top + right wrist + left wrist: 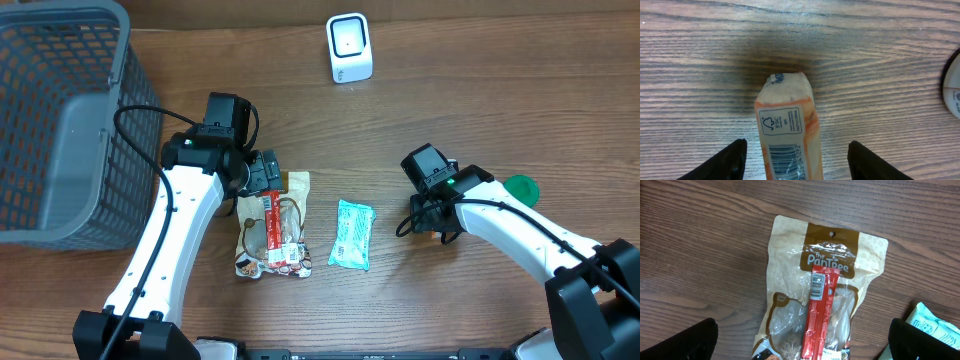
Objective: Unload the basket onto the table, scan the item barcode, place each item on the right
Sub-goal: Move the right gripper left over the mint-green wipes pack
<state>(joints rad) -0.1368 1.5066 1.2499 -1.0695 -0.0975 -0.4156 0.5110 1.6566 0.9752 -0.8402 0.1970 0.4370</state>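
Observation:
A tan snack bag (790,255) lies flat on the table, with a red stick pack (821,310) on top showing a small barcode. My left gripper (800,347) hangs open over the bag, one finger on each side, touching nothing; in the overhead view it (268,180) is at the bag's (290,185) top end. A cream and orange packet (787,125) with a barcode facing up lies between the fingers of my open right gripper (797,143), with a gap on both sides. The white scanner (349,47) stands at the back of the table.
A grey mesh basket (60,120) fills the left side. A teal packet (352,234) lies between the two arms and shows beside the left gripper (935,327). A green round thing (522,187) sits by the right arm.

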